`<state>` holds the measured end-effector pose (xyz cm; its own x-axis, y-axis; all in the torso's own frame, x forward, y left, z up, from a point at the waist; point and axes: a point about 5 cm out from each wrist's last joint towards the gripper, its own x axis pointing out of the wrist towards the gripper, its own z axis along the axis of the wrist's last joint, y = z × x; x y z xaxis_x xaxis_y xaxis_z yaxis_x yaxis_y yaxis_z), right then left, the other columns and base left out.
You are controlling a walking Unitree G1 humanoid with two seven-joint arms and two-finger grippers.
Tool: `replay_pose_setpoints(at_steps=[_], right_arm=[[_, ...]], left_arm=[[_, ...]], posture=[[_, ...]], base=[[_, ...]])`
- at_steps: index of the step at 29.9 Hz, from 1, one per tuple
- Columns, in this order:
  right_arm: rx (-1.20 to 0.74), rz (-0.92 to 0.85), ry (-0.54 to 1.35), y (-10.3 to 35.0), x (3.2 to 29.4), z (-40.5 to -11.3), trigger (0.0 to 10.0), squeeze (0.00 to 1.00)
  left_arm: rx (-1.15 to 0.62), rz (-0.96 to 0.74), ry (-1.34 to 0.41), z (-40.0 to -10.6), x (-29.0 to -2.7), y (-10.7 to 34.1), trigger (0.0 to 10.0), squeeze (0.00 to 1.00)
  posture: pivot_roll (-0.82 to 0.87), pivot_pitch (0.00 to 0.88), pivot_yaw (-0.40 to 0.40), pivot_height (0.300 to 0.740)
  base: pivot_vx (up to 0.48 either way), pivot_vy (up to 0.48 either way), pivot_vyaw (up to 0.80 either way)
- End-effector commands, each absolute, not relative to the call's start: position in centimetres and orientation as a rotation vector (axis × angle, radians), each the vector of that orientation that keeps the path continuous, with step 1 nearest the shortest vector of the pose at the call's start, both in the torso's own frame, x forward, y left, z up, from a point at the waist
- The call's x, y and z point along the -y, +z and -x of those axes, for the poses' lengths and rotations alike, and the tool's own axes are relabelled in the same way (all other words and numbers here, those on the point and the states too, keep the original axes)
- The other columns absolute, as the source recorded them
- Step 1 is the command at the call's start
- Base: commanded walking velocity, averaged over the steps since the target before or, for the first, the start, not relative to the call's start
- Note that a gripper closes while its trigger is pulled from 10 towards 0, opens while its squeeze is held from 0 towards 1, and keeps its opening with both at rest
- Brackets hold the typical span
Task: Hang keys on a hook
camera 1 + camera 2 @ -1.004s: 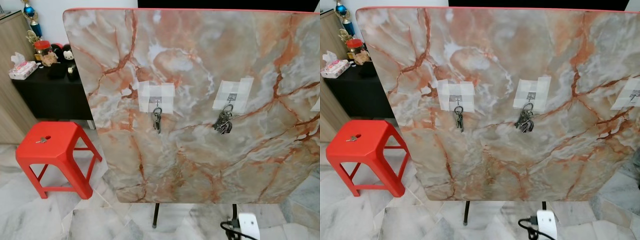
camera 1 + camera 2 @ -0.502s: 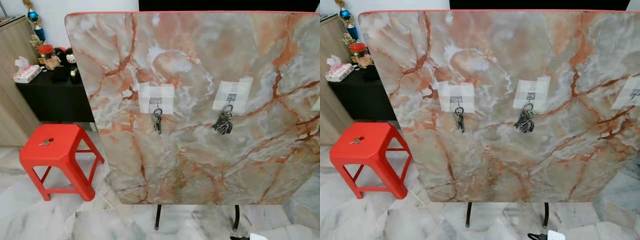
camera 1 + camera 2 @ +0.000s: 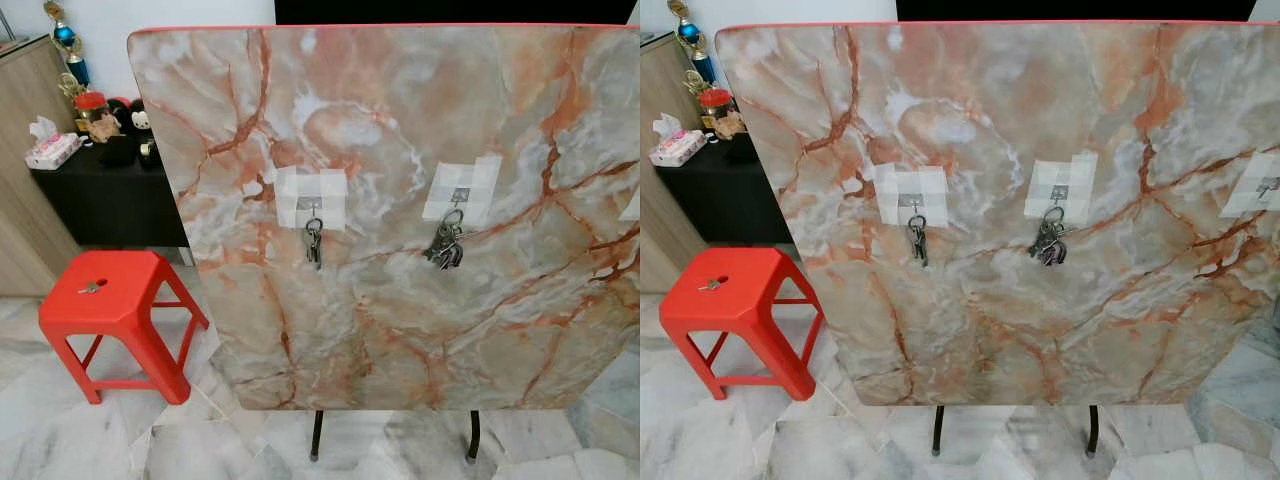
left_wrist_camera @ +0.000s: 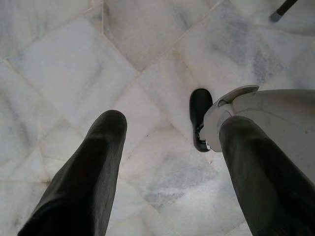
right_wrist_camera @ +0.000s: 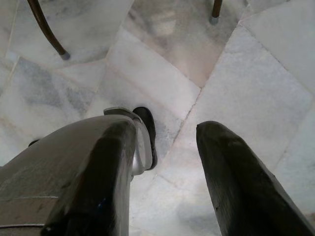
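A marble-patterned tabletop (image 3: 400, 130) stands upright in front of me with taped hooks on its face. A small set of keys (image 3: 314, 242) hangs from the left hook (image 3: 313, 207). A bigger bunch of keys (image 3: 444, 247) hangs from the middle hook (image 3: 460, 196). A third taped hook (image 3: 1264, 187) at the right edge looks bare. One more key (image 3: 91, 288) lies on the red stool (image 3: 140, 300) at the left. My left gripper (image 4: 170, 128) and right gripper (image 5: 165, 132) both hang open over the floor tiles, holding nothing.
A black cabinet (image 3: 110, 195) at the back left carries a tissue box (image 3: 52, 150) and small toys (image 3: 100, 115), beside a wooden cupboard (image 3: 25, 200). The tabletop's dark legs (image 3: 316, 437) stand on the marble floor. Open floor lies around the stool.
The whole picture has shifted a little because the camera moved; a white plug block at the bottom edge has slipped out of frame. The keys and stool have not moved.
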<state>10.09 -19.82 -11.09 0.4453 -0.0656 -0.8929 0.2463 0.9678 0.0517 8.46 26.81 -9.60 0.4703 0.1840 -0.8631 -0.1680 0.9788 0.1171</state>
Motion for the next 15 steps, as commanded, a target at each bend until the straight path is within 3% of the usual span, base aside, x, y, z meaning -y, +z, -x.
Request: replay_pose_setpoints(at_steps=[1, 15], right_arm=[[-1.102, -0.194, -0.202, -11.2, 19.6, -9.7, 10.0, 0.0], [-1.061, -0.196, -0.209, -10.8, 20.1, -10.9, 10.0, 0.0]], left_arm=[[-1.069, -0.015, 0.232, -8.0, -27.2, -9.6, 10.0, 0.0], [-1.069, -0.007, 0.237, -8.1, -27.3, -9.5, 10.0, 0.0]], posture=[[-0.04, 0.0, 0.009, 0.74], [-0.04, 0.0, 0.007, 0.74]], base=[[0.0, 0.0, 0.0], [0.0, 0.0, 0.0]])
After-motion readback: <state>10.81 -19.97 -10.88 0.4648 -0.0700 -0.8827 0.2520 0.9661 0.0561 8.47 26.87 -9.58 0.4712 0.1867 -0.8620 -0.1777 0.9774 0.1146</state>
